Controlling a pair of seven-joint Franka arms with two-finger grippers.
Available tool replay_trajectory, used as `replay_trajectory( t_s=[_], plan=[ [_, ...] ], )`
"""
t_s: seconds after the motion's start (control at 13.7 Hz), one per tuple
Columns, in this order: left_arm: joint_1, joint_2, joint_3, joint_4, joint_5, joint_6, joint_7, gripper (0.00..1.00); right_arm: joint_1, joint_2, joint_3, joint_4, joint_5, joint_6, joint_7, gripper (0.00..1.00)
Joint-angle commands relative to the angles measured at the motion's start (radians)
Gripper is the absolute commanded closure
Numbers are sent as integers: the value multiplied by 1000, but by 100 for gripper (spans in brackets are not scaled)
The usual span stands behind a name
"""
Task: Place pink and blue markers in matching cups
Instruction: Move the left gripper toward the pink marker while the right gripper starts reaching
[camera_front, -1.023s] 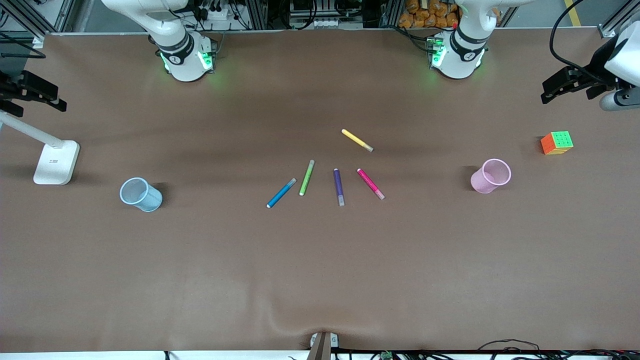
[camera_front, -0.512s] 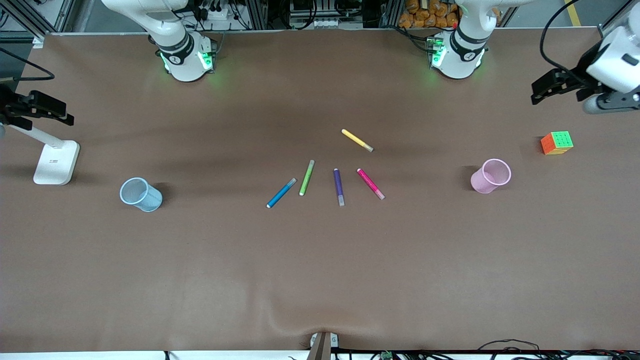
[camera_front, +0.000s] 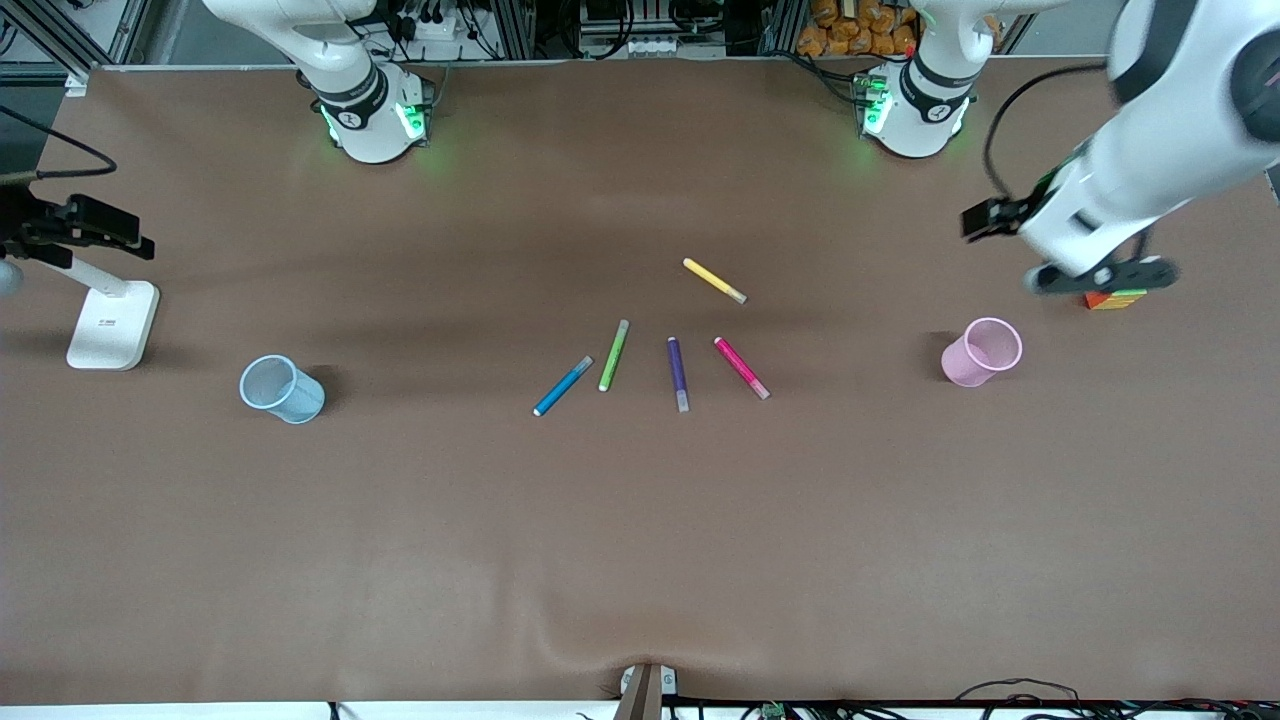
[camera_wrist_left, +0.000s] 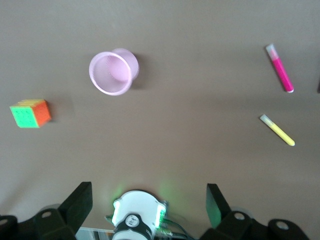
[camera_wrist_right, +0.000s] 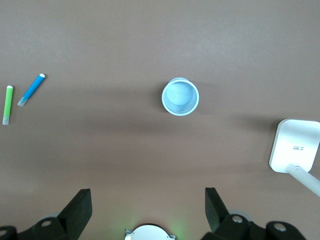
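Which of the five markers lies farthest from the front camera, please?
The yellow marker; it lies alone, nearer the robots' bases, while the other four lie in a row closer to the camera.

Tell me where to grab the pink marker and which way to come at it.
Grip the pink marker at mid-barrel, coming straight down from above with the fingers set across its width. It lies flat on the table, slanted, with bare table on both sides; the purple marker is nearest but apart. The left gripper, open over the cube, seems better placed.

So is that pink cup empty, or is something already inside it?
Empty. The pink cup stands upright, and looking down into it shows only its bare bottom; the pink marker lies on the table.
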Motion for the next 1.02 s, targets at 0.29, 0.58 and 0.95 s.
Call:
replay_trajectory(
  t_s=[0.29,0.58,0.95],
  plan=[
    [-45,242,-63,48,-44,61,-274,0,22,119,-41,34,-13,-37,-10,0],
    [-77,371,-63,48,-114,220,-426,0,22,152,-71,23,-14,-41,-48,0],
    [-90,506,-63,63,-150,385,-533,0,33,169,-92,12,3,-114,42,0]
  ],
)
